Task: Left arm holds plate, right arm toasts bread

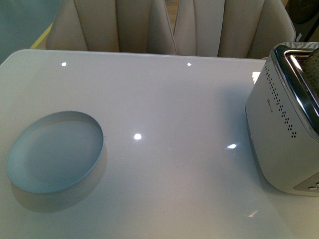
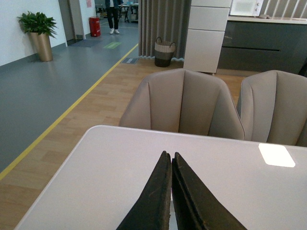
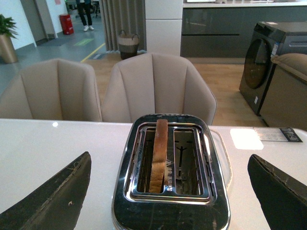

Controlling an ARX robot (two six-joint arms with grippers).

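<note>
Toaster (image 3: 170, 167) w/ two slots, chrome top, white body, stands at the table's right side in front view; the bread (image 3: 159, 155) sits upright on edge in one slot, top crust poking above the slot rim; other slot holds nothing but its wire guide; slice's long axis runs along the slot, pointing away from the right wrist cam toward the chairs (image 3: 158, 88); in front view only a brown corner of it shows at the toaster's top (image 1: 311, 64); plate (image 1: 55, 152) lies flat on the white table (image 1: 174, 189) at front-left, nothing in it, well apart from the toaster; low upright rim visible at its far side

Left gripper (image 2: 171, 160): fingers pressed together, tips touching, nothing between them; it hangs over bare tabletop facing two beige chairs; not touching the plate as far as left wrist view shows

Right gripper (image 3: 170, 191): spread wide, one dark finger (image 3: 53, 199) each side of the toaster, holding nothing; toaster sits between them
</note>
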